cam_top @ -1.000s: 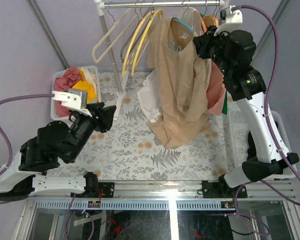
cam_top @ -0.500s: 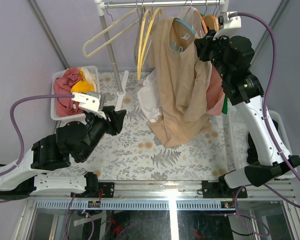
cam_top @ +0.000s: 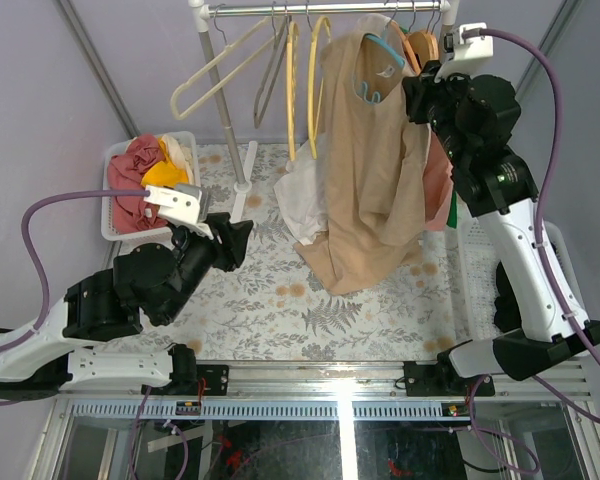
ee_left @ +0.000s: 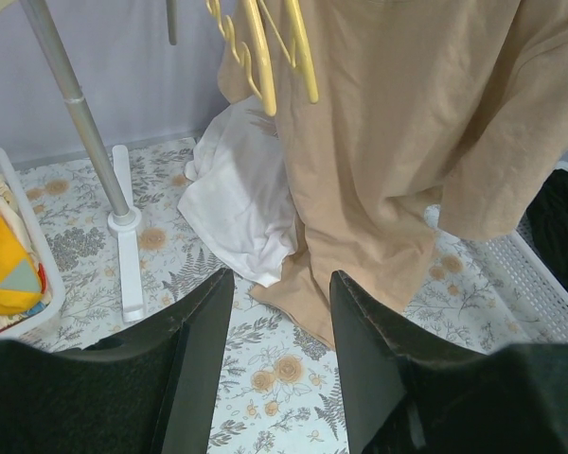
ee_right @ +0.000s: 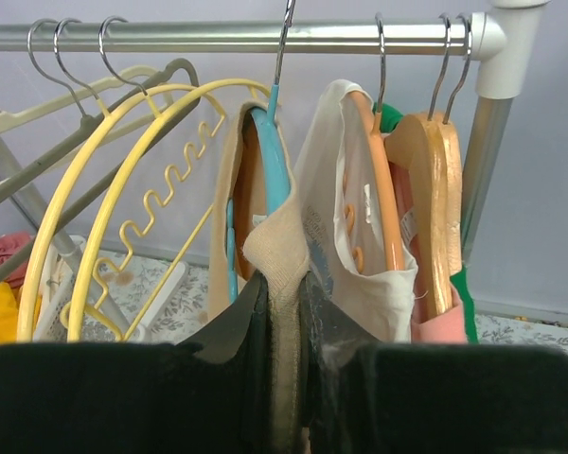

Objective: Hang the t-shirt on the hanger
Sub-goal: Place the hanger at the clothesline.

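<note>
Right gripper, bottom centre of right-wrist view, pinching fold of plain tan soft-fabric t-shirt between nearly closed jaws, just below thin light-blue plastic hanger hooking silver rail. Shirt seemingly draping over hanger. Left gripper hovering, jaws spread, empty; shirt hanging well ahead, upper right.

Top looks down, wrists close – sharing t-shirt, seemingly

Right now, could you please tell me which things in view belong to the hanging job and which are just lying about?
Job: tan t-shirt, light-blue hanger.
Lying about: yellow hangers, white shirt, basket of clothes, wooden hanger.
</note>
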You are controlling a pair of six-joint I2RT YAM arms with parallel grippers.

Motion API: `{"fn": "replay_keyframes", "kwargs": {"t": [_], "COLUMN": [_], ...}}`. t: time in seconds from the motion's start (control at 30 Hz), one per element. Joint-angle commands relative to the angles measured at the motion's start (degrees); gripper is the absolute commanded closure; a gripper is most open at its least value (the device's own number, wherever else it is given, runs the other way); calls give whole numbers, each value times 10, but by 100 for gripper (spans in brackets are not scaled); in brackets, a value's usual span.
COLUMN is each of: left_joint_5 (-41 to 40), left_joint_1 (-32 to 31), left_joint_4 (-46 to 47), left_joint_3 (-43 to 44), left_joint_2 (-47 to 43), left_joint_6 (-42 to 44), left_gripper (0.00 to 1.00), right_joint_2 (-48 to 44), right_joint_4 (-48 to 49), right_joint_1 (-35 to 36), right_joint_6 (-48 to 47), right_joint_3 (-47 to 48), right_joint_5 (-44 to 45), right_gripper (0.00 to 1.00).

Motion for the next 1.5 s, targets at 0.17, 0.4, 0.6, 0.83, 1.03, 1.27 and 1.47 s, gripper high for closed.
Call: {"fn": "replay_keyframes", "kwargs": {"t": [0.17,0.4,0.6,0.83,1.03,1.27,1.47], "left_joint_5": [2,3,3,13,29,40,43], "left_joint_1": [3,2,2,3,2,3,2], "left_joint_4": [24,24,25,27,43,51,71], "left_joint_3": [-10,-13,-17,-32,-68,-80,-102], "left_joint_2": [-11,-9,-8,-6,-5,6,7], "left_joint_6": [-7,-10,-13,-26,-43,-55,-64], "left_gripper": [55,56,56,56,56,56,56], "right_joint_2": [-91,-101,-55,4,23,48,55], "right_joint_4": [140,153,148,145,144,132,127], "right_joint_1": [-1,-2,-1,-1,-1,-2,-2], "right_joint_6": [-12,-19,-21,-25,-24,-30,-31], "right_joint_3": [-65,-77,-36,12,16,31,21], "right_joint_5": [21,31,19,11,9,3,0], "right_gripper": [100,100,100,100,100,100,100]}}
